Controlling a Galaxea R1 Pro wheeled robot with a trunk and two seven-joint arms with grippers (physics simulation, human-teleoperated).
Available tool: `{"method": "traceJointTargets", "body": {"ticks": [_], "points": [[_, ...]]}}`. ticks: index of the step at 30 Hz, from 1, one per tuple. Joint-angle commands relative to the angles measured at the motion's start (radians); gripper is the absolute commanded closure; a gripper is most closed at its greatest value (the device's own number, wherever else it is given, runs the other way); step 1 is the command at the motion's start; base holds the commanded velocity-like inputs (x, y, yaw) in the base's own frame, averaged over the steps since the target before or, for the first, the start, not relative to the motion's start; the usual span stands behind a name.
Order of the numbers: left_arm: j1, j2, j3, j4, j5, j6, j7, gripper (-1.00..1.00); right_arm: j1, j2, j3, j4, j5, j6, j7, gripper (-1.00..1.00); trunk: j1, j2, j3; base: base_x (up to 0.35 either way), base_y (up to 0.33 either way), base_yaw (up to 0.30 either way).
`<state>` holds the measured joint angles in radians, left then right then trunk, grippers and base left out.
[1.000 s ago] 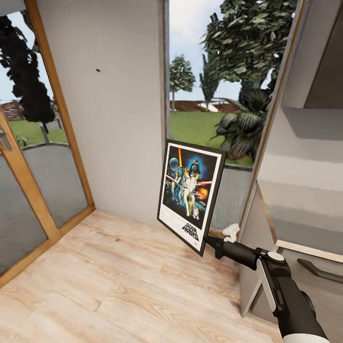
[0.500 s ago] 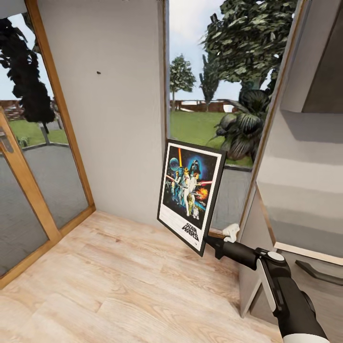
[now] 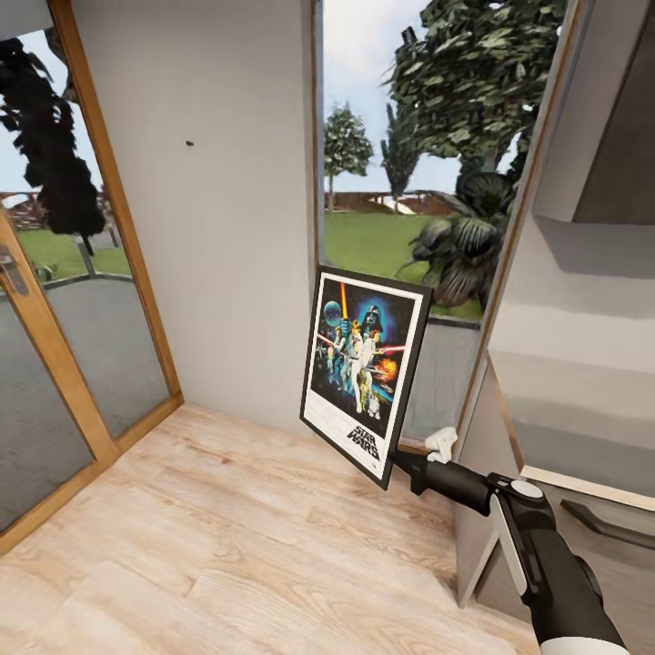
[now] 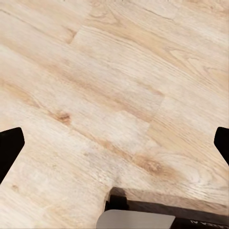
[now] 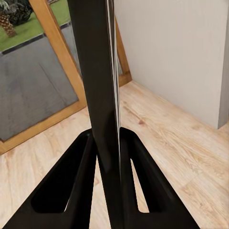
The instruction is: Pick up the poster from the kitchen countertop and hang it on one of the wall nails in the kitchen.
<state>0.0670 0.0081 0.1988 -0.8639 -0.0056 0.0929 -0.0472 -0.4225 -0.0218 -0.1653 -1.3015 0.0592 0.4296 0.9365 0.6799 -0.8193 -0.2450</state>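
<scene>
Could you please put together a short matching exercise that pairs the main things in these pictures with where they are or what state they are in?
Things:
1. poster
2. wall nail
3. right end effector
4. left end effector

Places or states:
A. a dark speck high on the pale-grey wall
B. shut on a black frame's lower corner
C. held upright, slightly tilted, above the wooden floor
D. open, fingers wide apart, over floorboards

Pairs: 1-C, 2-A, 3-B, 4-D
</scene>
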Motion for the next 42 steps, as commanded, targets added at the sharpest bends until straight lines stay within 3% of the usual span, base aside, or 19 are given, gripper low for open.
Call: {"method": "traceJointTargets", "body": {"ticks": [1, 15, 42], "points": [[0.0, 0.0, 0.002, -0.003, -0.001, 0.007, -0.005, -1.0, -0.001, 0.0, -0.002, -0.001, 0.004, 0.008, 0.008, 1.0, -0.004, 0.006, 0.002, 0.0, 0.0, 0.0], [0.0, 0.0, -0.029, -0.002, -0.001, 0.008, -0.005, -1.0, -0.001, 0.001, -0.002, -0.001, 0.004, 0.008, 0.01, 1.0, -0.057, 0.104, 0.046, 0.0, 0.0, 0.0], [0.0, 0.0, -0.03, -0.001, -0.001, 0.008, -0.005, -1.0, -0.001, 0.0, -0.002, -0.001, 0.004, 0.008, 0.01, 1.0, -0.161, 0.293, 0.13, 0.0, 0.0, 0.0]]}}
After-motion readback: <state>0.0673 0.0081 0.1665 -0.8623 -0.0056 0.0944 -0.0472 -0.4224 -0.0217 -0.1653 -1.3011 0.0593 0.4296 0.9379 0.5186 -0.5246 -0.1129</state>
